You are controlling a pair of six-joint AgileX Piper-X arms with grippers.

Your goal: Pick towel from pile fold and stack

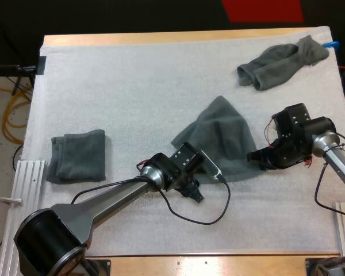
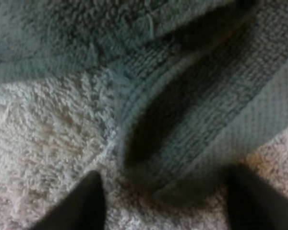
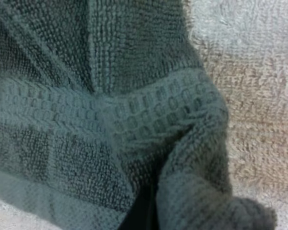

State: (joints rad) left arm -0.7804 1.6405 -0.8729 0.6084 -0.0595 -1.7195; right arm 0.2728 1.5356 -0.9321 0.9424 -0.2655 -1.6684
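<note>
A dark grey-green towel [image 1: 221, 138] lies partly spread in the middle of the white mat [image 1: 138, 98]. My left gripper [image 1: 187, 152] is at its near left corner. In the left wrist view my left gripper [image 2: 165, 191] is open, its black fingers [image 2: 81, 206] wide apart on either side of the towel's hem [image 2: 182, 129]. My right gripper [image 1: 254, 156] is at the towel's near right corner. In the right wrist view the hem [image 3: 173, 115] bunches up tight around a dark finger [image 3: 143, 213], so this gripper is shut on the towel.
A crumpled towel [image 1: 282, 60] lies at the mat's far right corner. A folded towel [image 1: 77, 155] rests at the mat's left side. Bare mat stretches across the far left and along the near edge.
</note>
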